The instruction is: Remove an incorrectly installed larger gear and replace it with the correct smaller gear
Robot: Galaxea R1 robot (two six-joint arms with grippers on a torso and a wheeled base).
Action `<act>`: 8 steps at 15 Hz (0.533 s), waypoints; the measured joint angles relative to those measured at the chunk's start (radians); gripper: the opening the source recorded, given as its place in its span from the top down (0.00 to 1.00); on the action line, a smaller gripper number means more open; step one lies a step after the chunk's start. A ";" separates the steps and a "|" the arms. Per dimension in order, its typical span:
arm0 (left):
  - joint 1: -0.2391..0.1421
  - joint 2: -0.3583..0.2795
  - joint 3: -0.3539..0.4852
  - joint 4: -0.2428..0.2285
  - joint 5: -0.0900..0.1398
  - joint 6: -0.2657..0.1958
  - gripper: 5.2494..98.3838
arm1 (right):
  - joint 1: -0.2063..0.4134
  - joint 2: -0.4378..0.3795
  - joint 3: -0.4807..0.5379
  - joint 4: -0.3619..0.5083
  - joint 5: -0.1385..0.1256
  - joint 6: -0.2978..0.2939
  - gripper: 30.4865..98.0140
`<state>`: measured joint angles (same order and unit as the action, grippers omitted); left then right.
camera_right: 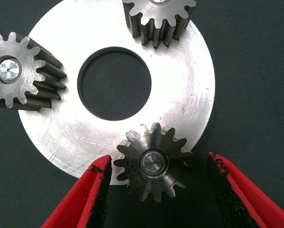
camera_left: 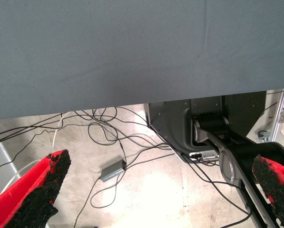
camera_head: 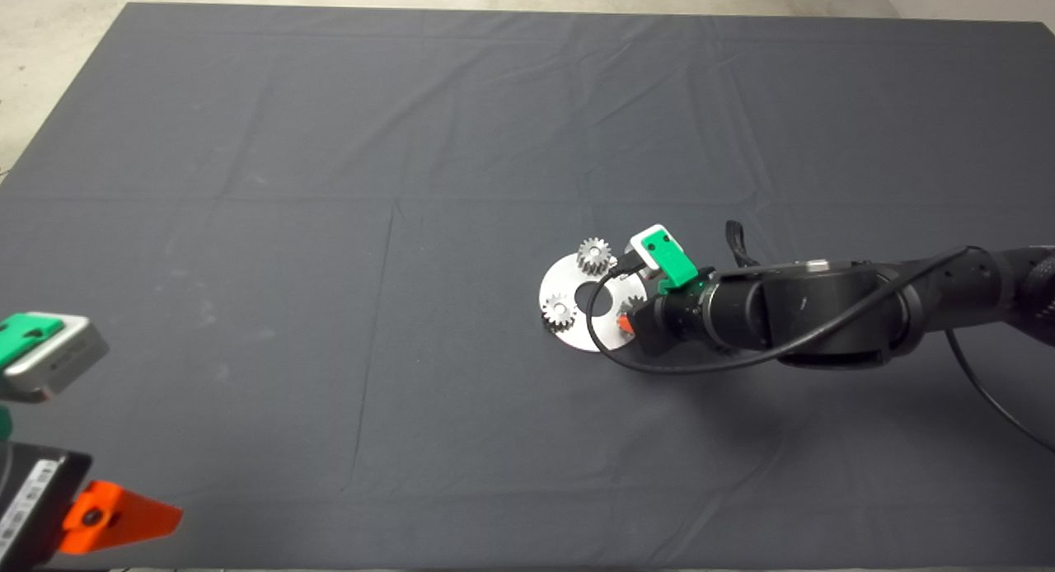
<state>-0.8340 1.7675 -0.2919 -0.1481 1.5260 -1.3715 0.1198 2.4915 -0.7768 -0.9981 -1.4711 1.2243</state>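
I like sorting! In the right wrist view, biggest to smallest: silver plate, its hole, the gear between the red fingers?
1. Silver plate.
2. Its hole and the gear between the red fingers look about alike, so no ranking there.

We are looking at a robot lab or test workshop rather than a home. The work surface (camera_head: 247,143) is covered with a plain dark grey mat, creased in straight fold lines, and bare concrete floor (camera_head: 49,28) shows beyond its far edge. Under the surface, the left wrist view gives us the same pale concrete floor strewn with loose black and white cables (camera_left: 103,130) and a small grey adapter box (camera_left: 113,169). Beside them stands the robot's black base (camera_left: 180,123). On the mat sits a machined metal disc (camera_head: 569,279) carrying small steel gears (camera_head: 593,255), which is bench hardware.
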 measured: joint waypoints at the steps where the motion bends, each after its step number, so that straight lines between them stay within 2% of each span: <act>1: 0.000 0.000 0.000 0.000 0.000 0.000 0.00 | 0.000 -0.003 0.014 0.000 -0.006 0.000 0.66; 3: 0.000 0.000 0.000 0.000 0.000 0.000 0.00 | 0.012 -0.007 0.088 0.001 -0.024 0.006 0.59; 4: 0.000 0.000 0.000 0.000 0.000 0.000 0.00 | 0.016 -0.007 0.099 0.001 -0.026 0.009 0.59; 6: 0.000 0.000 0.000 0.000 0.000 0.000 0.00 | 0.086 -0.024 0.199 0.019 -0.045 0.072 0.58; 7: 0.000 0.000 0.000 0.000 0.000 0.000 0.00 | 0.127 -0.043 0.239 0.049 -0.049 0.096 0.53; 8: 0.000 0.000 0.000 0.000 0.000 0.000 0.00 | 0.181 -0.071 0.281 0.100 -0.051 0.121 0.52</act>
<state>-0.8343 1.7679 -0.2919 -0.1481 1.5260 -1.3715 0.3013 2.4210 -0.4955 -0.8983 -1.5217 1.3454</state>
